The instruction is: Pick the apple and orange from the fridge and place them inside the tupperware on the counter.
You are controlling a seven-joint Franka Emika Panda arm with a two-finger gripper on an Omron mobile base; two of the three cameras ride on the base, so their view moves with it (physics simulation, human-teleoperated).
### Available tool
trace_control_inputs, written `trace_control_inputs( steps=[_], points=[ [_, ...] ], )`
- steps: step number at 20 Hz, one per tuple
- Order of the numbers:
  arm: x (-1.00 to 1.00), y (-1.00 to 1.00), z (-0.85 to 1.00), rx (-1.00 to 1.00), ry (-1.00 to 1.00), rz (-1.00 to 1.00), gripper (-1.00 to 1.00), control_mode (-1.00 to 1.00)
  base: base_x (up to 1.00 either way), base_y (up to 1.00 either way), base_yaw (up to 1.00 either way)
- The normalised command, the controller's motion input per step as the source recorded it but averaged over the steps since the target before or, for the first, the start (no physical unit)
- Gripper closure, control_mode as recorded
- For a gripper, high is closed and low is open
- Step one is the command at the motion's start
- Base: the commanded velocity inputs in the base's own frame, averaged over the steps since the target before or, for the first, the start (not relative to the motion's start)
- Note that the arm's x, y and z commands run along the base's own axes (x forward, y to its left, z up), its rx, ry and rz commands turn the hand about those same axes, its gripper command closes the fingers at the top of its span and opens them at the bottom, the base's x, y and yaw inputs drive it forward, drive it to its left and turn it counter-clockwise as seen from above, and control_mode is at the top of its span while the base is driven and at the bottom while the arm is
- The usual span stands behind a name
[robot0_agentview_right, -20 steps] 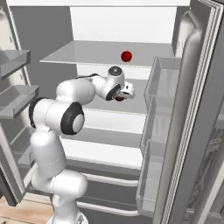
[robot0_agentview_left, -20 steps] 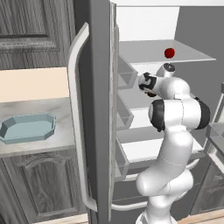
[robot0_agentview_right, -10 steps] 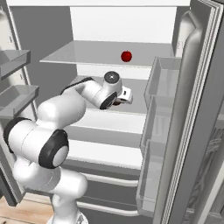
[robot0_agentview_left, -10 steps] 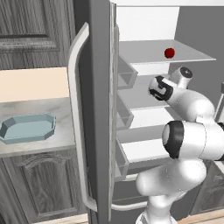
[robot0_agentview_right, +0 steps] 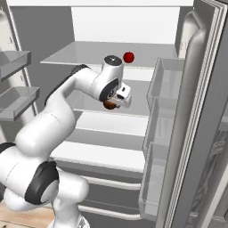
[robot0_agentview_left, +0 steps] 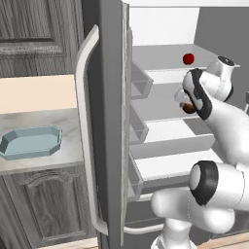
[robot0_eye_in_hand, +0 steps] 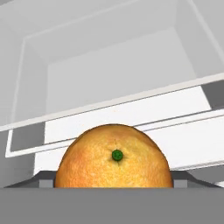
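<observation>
The orange (robot0_eye_in_hand: 114,159) sits right at the hand, low in the hand view, with my gripper (robot0_agentview_right: 114,103) shut on it. It shows as a brownish ball (robot0_agentview_left: 187,108) under the wrist, above the fridge's middle shelf (robot0_agentview_right: 133,120). The apple (robot0_agentview_left: 188,59), small and dark red, rests on the upper shelf, also visible as the red ball (robot0_agentview_right: 128,57) just behind and above my hand. The fridge door (robot0_agentview_left: 104,121) stands open. The light blue tupperware (robot0_agentview_left: 31,142) lies on the counter (robot0_agentview_left: 68,124) left of the fridge, holding nothing.
Door bins (robot0_agentview_right: 162,102) line the open right door close to my hand. More bins (robot0_agentview_left: 138,85) hang on the left door. Dark grey cabinet doors (robot0_agentview_left: 48,204) sit under the counter. The long curved handle (robot0_agentview_left: 82,126) juts out between fridge and counter.
My hand with the orange has drawn back from the shelf, lower and nearer the base. The elbow has swung out and down. The apple has not moved.
</observation>
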Motion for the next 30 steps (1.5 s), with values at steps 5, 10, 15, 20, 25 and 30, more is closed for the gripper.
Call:
trace_control_inputs(
  steps=[5,10,15,20,25,30],
  points=[
    [-1.0,0.0,0.28,0.07,0.02,0.0,1.0,-1.0,0.0,0.0,0.0],
    [-1.0,0.03,0.06,0.0,0.0,0.0,1.0,-1.0,0.0,0.0,0.0],
    [-0.69,0.23,-0.04,-0.11,0.01,0.02,1.0,-1.0,0.0,0.0,0.0],
    [-0.22,0.22,-0.11,-0.23,0.0,0.13,1.0,-1.0,0.0,0.0,0.0],
    [-0.35,0.05,-0.06,-0.05,-0.02,0.0,1.0,1.0,-0.6,0.13,0.0],
    [0.0,0.0,0.0,0.0,0.0,0.0,1.0,1.0,-1.0,0.41,0.04]
  ],
)
